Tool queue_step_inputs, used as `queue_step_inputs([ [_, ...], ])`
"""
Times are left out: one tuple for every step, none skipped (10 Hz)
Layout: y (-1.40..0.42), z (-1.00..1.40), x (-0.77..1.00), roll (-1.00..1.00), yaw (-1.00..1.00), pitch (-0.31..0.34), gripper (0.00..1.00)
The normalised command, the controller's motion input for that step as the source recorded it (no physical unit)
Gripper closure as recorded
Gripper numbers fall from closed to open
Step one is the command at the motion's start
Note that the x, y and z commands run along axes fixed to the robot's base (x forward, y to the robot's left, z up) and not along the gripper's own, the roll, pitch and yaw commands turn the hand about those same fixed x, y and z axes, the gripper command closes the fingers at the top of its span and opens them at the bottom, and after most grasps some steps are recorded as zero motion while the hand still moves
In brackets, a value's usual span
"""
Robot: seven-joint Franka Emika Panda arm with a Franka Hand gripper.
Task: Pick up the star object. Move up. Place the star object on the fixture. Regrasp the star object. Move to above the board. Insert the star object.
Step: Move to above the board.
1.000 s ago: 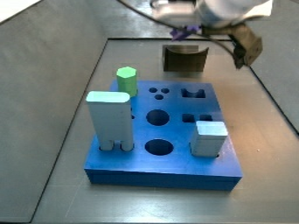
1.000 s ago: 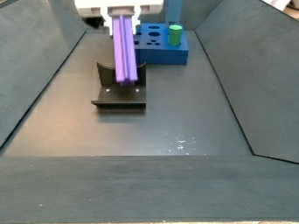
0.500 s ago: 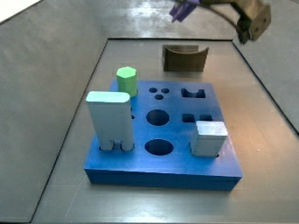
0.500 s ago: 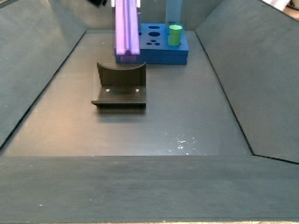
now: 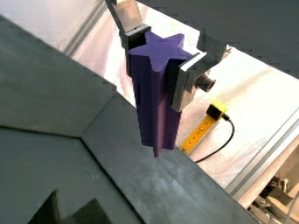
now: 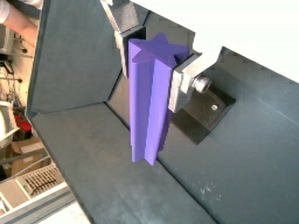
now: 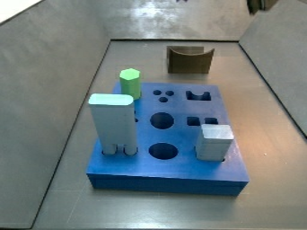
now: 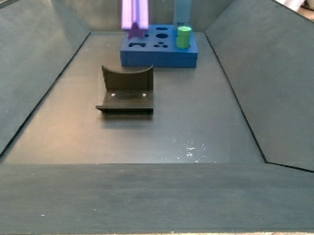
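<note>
**Star object held high, clear of fixture and board**

Star object, the slim purple ridged bar, sits clamped in your end effector, whose flat silver fingers press against its upper end from either side. In both wrist views the bar hangs lengthwise away from the end effector, its star-shaped end face between the plates and its far end free, touching nothing.

In a side view you see only the lower stretch of the star object, upright at the upper edge of the picture; the end effector itself is out of that frame. Well below the end effector stands the fixture, dark, with its curved notch open and unoccupied. You also catch it in a wrist view, under the held bar.

Beyond the fixture lies the board, a thick blue slab with round, square and star-like holes. On it stand a green hexagonal peg, a tall pale blue-green block and a shorter pale block. All rest on the dark floor of the walled enclosure.
</note>
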Motion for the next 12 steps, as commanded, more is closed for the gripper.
queue_step_inputs([
  [-0.03,1.00,-0.10,-0.04,0.01,0.141,1.00],
  [-0.02,1.00,-0.09,-0.05,0.05,0.136,1.00],
  [-0.02,1.00,-0.08,-0.05,0.07,0.131,1.00],
  [-0.02,1.00,-0.06,-0.04,0.09,0.118,1.00],
  [-0.02,0.85,-0.03,-0.04,0.10,0.115,1.00],
  [-0.02,0.66,-0.01,-0.04,0.11,0.110,1.00],
  [-0.02,0.52,0.01,-0.03,0.12,0.110,1.00],
  [-0.03,0.34,0.01,-0.03,0.12,0.103,1.00],
  [-0.02,0.21,0.01,-0.03,0.12,0.093,1.00],
  [-1.00,-0.01,-0.43,-1.00,-0.08,0.003,1.00],
  [-1.00,-0.04,-0.43,-1.00,-0.08,-0.007,1.00],
  [-1.00,-0.03,-0.46,-1.00,-0.07,-0.014,1.00],
])
